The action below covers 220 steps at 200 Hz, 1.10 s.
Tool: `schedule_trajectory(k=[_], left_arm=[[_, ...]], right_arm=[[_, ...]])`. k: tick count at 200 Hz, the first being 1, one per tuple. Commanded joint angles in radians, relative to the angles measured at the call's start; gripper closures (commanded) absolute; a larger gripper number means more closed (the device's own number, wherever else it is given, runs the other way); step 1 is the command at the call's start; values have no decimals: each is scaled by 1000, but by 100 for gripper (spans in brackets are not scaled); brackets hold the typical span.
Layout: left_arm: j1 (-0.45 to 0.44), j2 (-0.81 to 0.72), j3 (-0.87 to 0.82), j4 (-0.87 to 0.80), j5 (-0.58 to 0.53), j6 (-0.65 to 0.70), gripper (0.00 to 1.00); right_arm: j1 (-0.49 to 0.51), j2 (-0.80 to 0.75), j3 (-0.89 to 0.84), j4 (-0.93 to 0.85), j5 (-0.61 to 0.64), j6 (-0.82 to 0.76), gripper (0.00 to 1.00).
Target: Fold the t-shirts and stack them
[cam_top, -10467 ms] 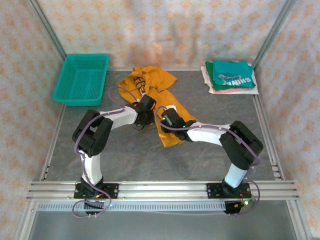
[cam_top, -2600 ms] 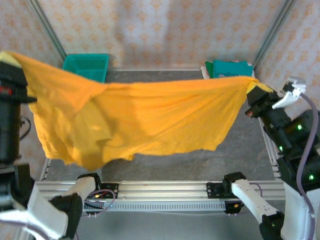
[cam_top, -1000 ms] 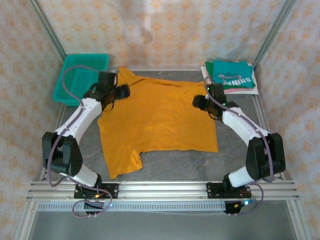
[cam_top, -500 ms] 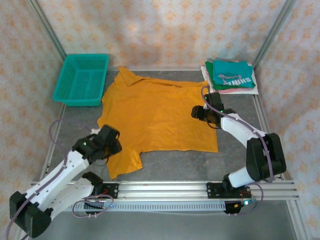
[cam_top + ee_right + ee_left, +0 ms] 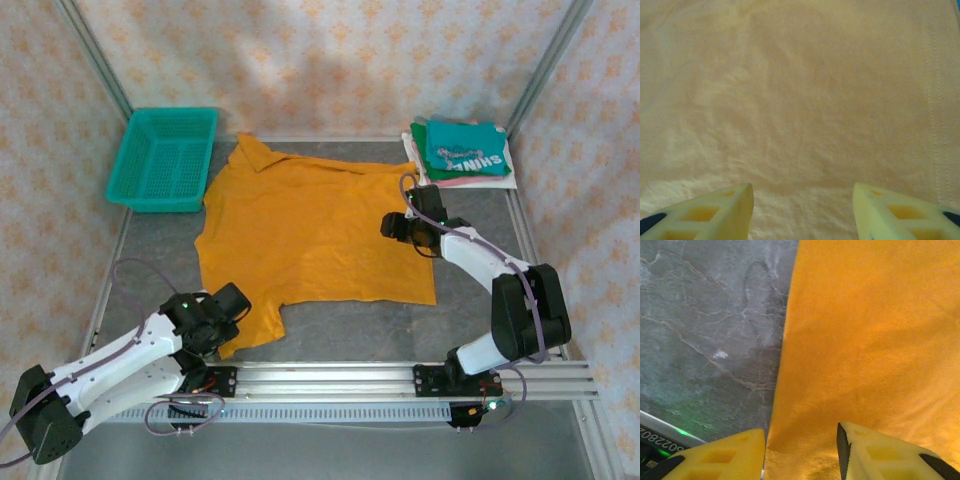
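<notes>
The mustard-orange cloth t-shirt (image 5: 315, 230) lay spread flat over the middle of the grey stone-patterned table (image 5: 340, 335). One narrower flap reached toward the near-left corner. That flap was what the coming move turned on. The left claw (image 5: 228, 303) sat right at the flap's near end, low over the table. The rest of the shirt ran away from it toward the far right.

In the left wrist view its yellow fingers (image 5: 720, 456) stood apart, one on each side of the stitched hem. The cloth's left edge ran nearly straight ahead from the gap, with bare table to its left. Nothing looked pinched, so I judged this claw released, poised to nip the hem.

The right claw (image 5: 392, 226) hovered over the shirt's right side, jaws spread wide above flat cloth and holding nothing. A double seam ran along to its right in its own wrist view. For the near flap the left arm was plainly the nearer.

The stack of folded teal, pink and white shirts (image 5: 462, 152) waited at the far right corner, close behind the right claw and apart from the orange shirt. The teal plastic mesh basket (image 5: 165, 155) stood at the far left, just beside the collar corner (worth minding if that side is swung over). Nothing lay on the shirt to block a fold.
</notes>
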Motion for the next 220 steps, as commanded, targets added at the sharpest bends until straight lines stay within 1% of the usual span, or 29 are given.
schedule_trajectory(k=[1,15,24,30,41,51,64,83,101,121,136,161,171,189,204,220], left_arm=[[-11,-40,-36,-135,-32,-56,58],[-12,-46,-69,-83,2,-56,59],[-16,-38,-98,-32,34,-61,61],[-22,-32,-112,-9,48,-71,66],[-40,-14,-115,0,46,-85,67],[-48,6,-95,-36,27,-81,66],[-48,42,-39,-106,-15,-53,59],[-56,112,35,-180,-47,-14,58],[-69,159,76,-220,-57,-8,57],[-77,156,43,-181,11,-20,57],[-94,147,25,-175,42,-46,57],[-110,158,29,-143,47,-50,59],[-112,187,27,-111,47,-43,60],[-118,261,6,-46,81,-37,60],[-131,300,4,-35,81,-38,60],[-130,307,5,-29,71,-36,60]], right_arm=[[7,-18,-15,21,5,-17,45],[7,-12,-13,20,7,-18,45],[6,-7,-12,21,6,-18,45],[8,-3,-10,21,6,-18,45],[7,4,-5,18,7,-17,45],[7,8,-2,18,8,-18,45],[7,12,3,17,9,-19,45],[7,20,2,17,16,-20,45],[7,29,14,5,19,-23,45],[7,29,18,1,17,-23,45],[7,28,18,-2,15,-23,45],[7,36,8,12,13,-18,45],[7,44,11,15,8,-15,45],[8,58,20,9,-2,-13,45],[7,56,21,5,-1,-15,44],[7,51,17,8,5,-13,44]])
